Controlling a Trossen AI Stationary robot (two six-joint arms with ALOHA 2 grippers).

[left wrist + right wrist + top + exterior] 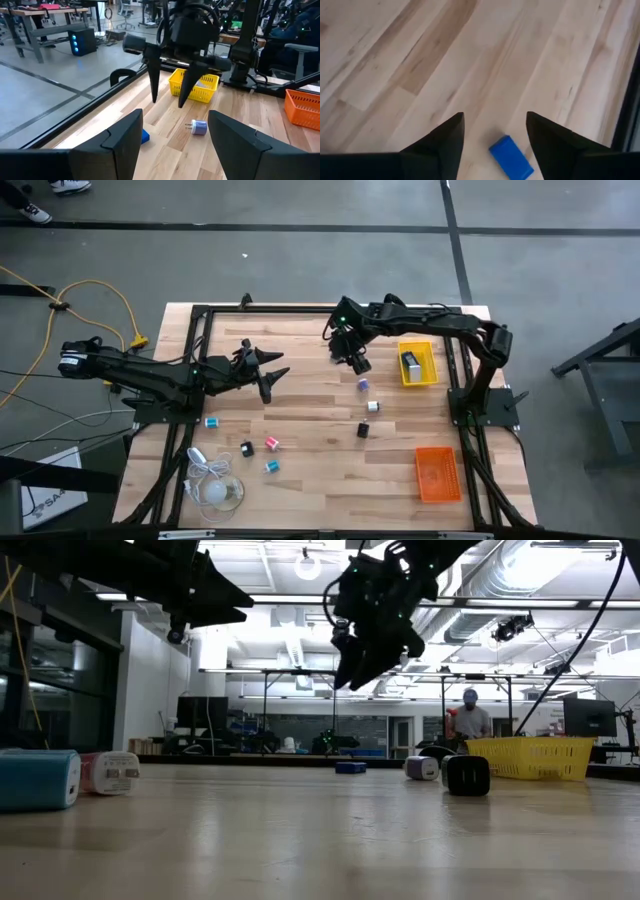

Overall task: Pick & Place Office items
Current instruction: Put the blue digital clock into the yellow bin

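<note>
The right hand [495, 132] is held above the table [310, 480], fingers spread and empty, over a blue office item [511, 157]. The left hand [268, 370], also spread, is raised nearby. Other small pieces, perhaps plugs, are scattered mid-table.
</note>
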